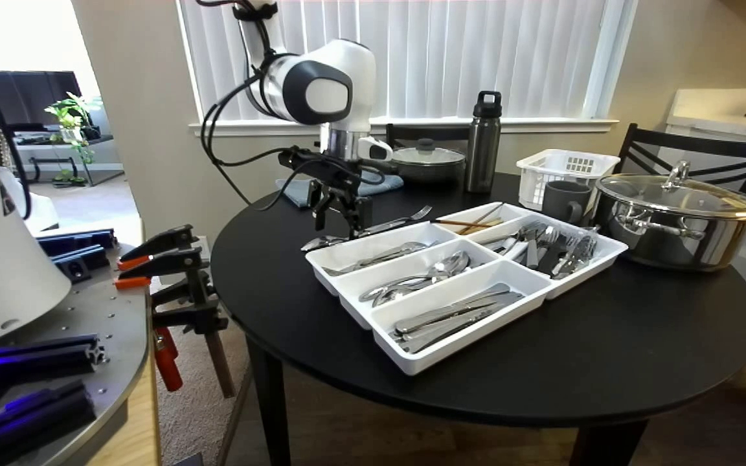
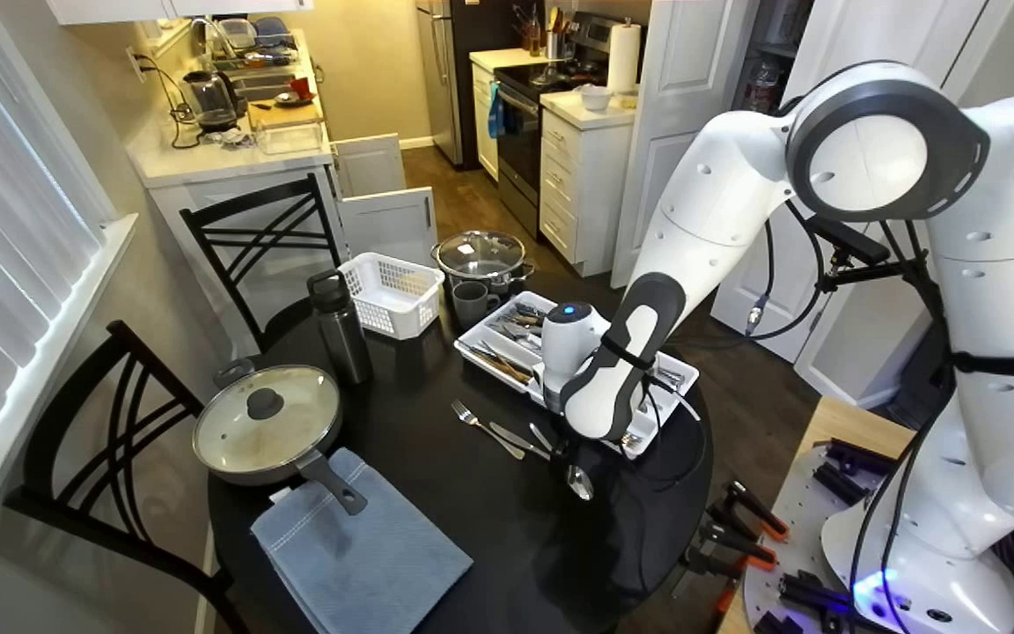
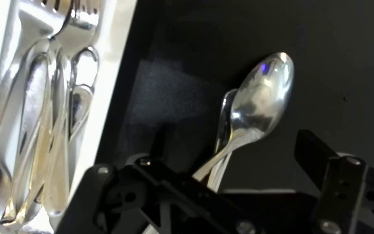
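Note:
My gripper (image 3: pixel 234 144) stands open, its fingers (image 3: pixel 313 152) wide apart, low over the black table beside the tray. A shiny metal spoon (image 3: pixel 263 94) lies bowl-up between and ahead of the fingers in the wrist view. Its neck crosses over another silver utensil (image 3: pixel 219 170), and the near finger hides the rest of both. In an exterior view the spoon's bowl (image 2: pixel 579 482) shows beside the gripper, with a knife (image 2: pixel 520 438) and a fork (image 2: pixel 476 427) close by. The white cutlery tray (image 1: pixel 476 331) holds sorted forks, spoons and knives.
Around the table stand a lidded pan (image 2: pixel 243 423), a folded blue cloth (image 2: pixel 375 537), a dark bottle (image 2: pixel 346 335), a white basket (image 2: pixel 394 304), a grey mug (image 2: pixel 470 304) and a steel pot (image 1: pixel 677 233). Black cables hang from the arm.

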Robot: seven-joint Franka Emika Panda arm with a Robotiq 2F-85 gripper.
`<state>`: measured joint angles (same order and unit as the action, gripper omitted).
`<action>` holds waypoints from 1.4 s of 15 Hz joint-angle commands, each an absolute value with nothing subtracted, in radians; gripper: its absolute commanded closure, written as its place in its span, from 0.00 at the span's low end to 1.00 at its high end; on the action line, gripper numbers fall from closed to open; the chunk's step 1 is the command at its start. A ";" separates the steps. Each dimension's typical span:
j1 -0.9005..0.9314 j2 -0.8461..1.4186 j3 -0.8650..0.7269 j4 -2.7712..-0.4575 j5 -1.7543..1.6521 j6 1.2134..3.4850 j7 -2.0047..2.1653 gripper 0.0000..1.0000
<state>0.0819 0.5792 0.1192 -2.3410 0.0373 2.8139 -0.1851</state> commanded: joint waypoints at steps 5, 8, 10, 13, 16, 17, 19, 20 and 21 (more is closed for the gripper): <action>0.183 0.584 0.030 -2.314 -0.056 2.794 -0.048 0.53; 0.189 0.580 0.024 -2.307 -0.057 2.795 -0.040 0.74; 0.187 0.574 0.023 -2.305 -0.054 2.794 -0.036 0.85; 0.183 0.571 0.025 -2.297 -0.045 2.792 -0.021 1.00; 0.183 0.560 0.025 -2.297 -0.040 2.792 0.000 1.00; 0.181 0.549 0.028 -2.301 -0.038 2.794 0.003 0.99; 0.177 0.509 0.033 -2.315 -0.035 2.800 0.008 0.99; 0.177 0.484 0.031 -2.321 -0.037 2.800 0.009 0.99; 0.175 0.458 0.031 -2.326 -0.037 2.801 0.010 0.99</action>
